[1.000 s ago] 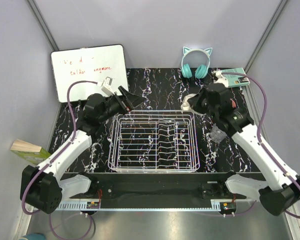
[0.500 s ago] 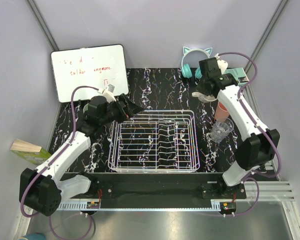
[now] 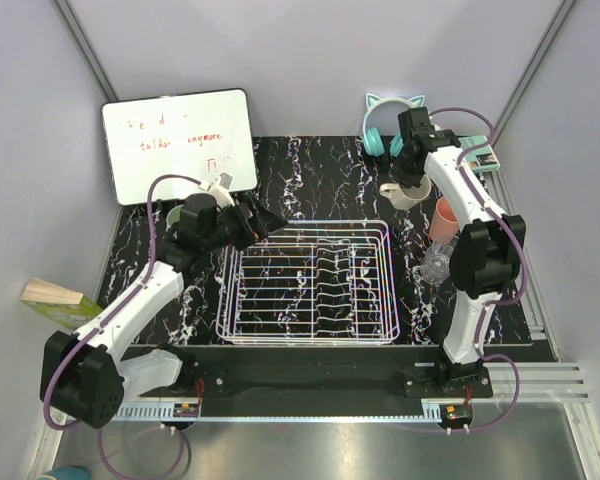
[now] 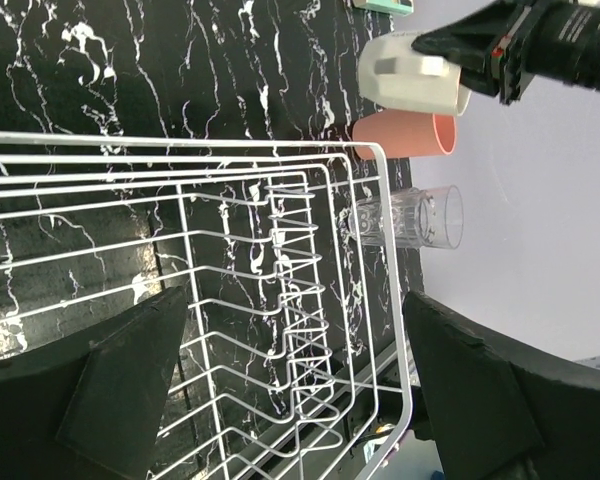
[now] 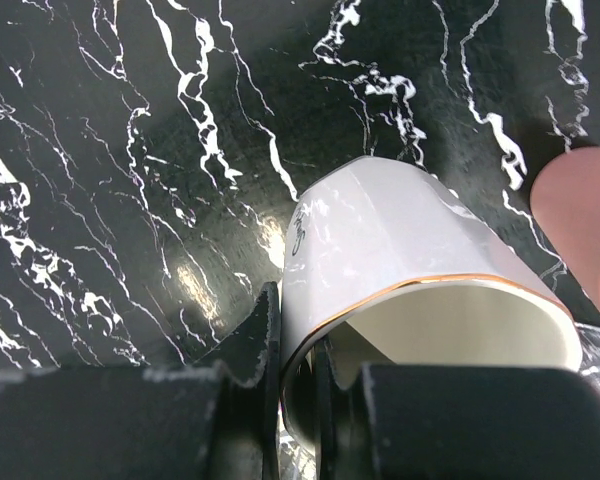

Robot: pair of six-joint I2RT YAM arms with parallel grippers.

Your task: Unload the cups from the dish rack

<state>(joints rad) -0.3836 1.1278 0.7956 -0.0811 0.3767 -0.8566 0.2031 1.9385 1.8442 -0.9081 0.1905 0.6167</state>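
Your right pincer [image 5: 295, 345] is clamped on the rim of the cream mug [image 5: 410, 260], one finger inside and one outside, low over the tabletop [image 3: 320, 180]. The pink cup [image 3: 443, 218] sits just beside this pincer, and the clear glass [image 3: 435, 265] lies beyond the cup. Your left pincer [image 4: 295, 310] gapes wide, holding nothing, with the dish rack [image 3: 310, 283] directly below it.

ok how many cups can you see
3, all right of the dish rack: cream mug in the right tool, pink cup beside it, clear glass nearest. Arms may hide others.
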